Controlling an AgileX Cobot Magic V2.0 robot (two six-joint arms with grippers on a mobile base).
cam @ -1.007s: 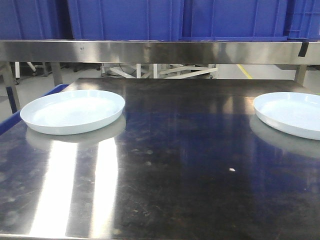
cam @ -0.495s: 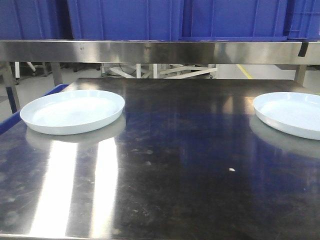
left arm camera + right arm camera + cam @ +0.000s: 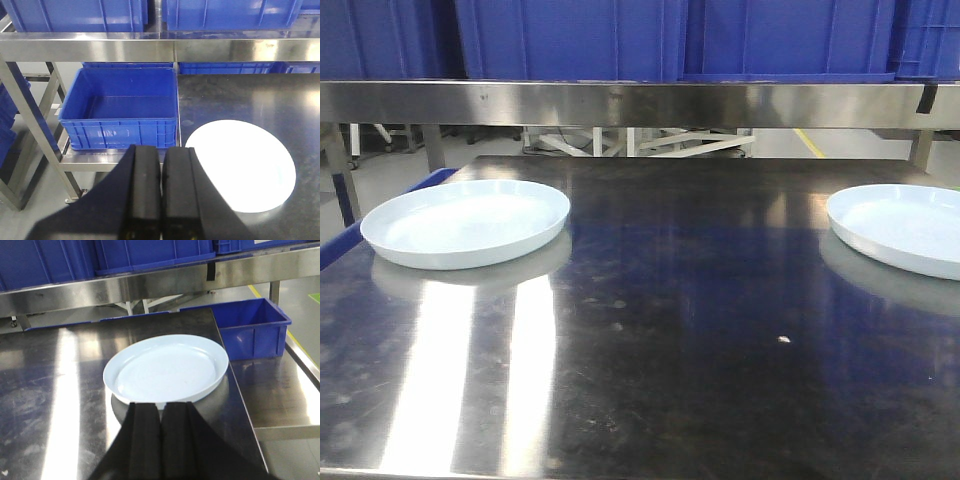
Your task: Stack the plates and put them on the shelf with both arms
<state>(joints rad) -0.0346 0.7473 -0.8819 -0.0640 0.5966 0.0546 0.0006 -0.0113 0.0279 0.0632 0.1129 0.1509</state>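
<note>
- The left plate (image 3: 465, 222) lies flat and right way up on the left side of the tabletop (image 3: 670, 330), close to its left edge.
- The right plate (image 3: 905, 228) lies flat on the right side, well apart from the first; the front view cuts off part of it at the frame edge.
- Both plates hold nothing, and neither rests on the other.
- The left hand (image 3: 161, 152) has its two black fingers pressed together with only a thin slit between them, and grips nothing. In its wrist view the left plate sits ahead and to the right of the fingertips, apart from them.
- The right hand (image 3: 161, 410) is likewise closed finger to finger, with nothing held. The right plate lies straight ahead of it, near the tabletop's right edge.
- Neither hand shows in the front view.
- A steel shelf (image 3: 640, 103) runs across above the far edge of the tabletop, carrying a row of blue crates (image 3: 670, 40).
- A strip of black tape (image 3: 927, 97) marks the shelf's front edge at the right.
- An open blue crate (image 3: 120, 107) stands on a lower steel rack (image 3: 90, 159) just left of the tabletop.
- Another blue bin (image 3: 255, 327) stands on a lower steel surface off the right side.
</note>
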